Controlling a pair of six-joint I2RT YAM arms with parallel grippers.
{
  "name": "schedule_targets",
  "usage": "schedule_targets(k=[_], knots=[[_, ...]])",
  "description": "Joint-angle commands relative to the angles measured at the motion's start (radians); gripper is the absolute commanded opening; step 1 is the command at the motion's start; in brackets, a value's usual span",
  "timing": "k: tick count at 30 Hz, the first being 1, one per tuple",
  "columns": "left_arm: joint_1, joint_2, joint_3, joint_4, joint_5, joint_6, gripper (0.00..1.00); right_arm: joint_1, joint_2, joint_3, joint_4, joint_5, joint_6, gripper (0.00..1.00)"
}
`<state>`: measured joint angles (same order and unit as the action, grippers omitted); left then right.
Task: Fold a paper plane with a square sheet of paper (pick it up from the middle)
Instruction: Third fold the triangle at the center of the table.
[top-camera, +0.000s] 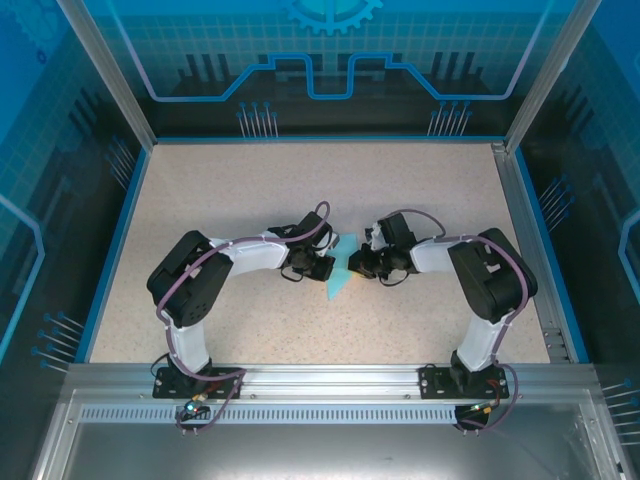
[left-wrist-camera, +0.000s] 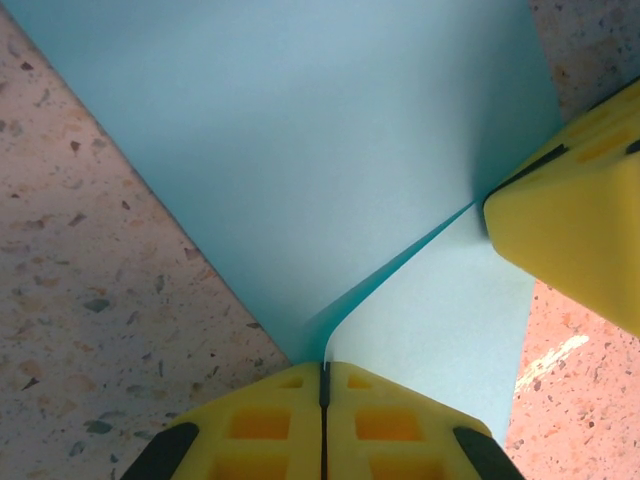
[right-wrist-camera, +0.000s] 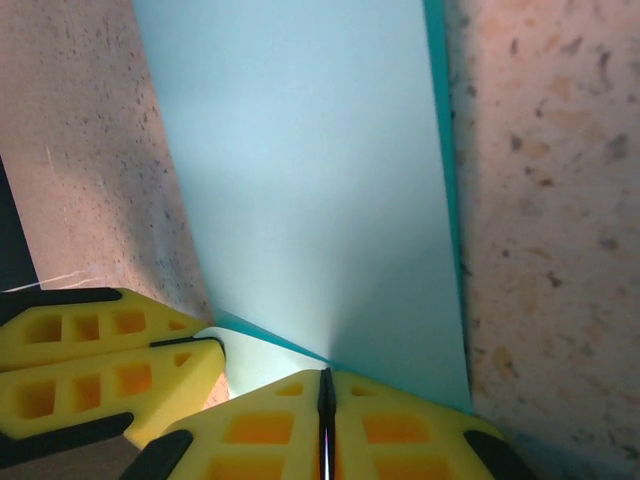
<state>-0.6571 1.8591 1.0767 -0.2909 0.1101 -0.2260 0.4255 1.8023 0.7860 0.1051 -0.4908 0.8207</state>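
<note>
Left claw (left-wrist-camera: 323, 372): the yellow fingers are pressing together with no gap, pinching a raised fold of the sheet of paper (left-wrist-camera: 300, 150) right at their tips.
Right claw (right-wrist-camera: 326, 382): the fingers are pressing flat on the sheet's edge, sliding on it from the opposite side.
Sheet location: it is lying at the middle of the table (top-camera: 250, 190), between the two claws. It is partly folded, with one flap lifting off the layer beneath.
Handling: judged very light, thin and limp. It is probably sliding easily on the speckled top, and is liable to buckle or tear under a sideways pull.
Where to hold: judged best at edges and corners near the crease, using shallow pinches.
Arm pose: both arms are reaching inward with elbows bowing outward and wrists low. The claws are facing each other almost tip to tip.
</note>
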Motion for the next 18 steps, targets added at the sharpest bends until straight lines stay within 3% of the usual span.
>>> schedule_targets(k=[1,8,18], knots=[[-0.002,0.047,-0.006,-0.032,0.016,0.019,0.07,-0.01,0.041,0.012,-0.042,0.007,-0.024,0.1],[-0.003,0.045,-0.006,-0.04,0.011,0.023,0.07,-0.036,-0.066,0.045,-0.119,-0.013,-0.05,0.11],[-0.002,0.046,-0.005,-0.034,0.014,0.018,0.07,-0.087,-0.011,0.037,-0.042,-0.102,-0.023,0.12]])
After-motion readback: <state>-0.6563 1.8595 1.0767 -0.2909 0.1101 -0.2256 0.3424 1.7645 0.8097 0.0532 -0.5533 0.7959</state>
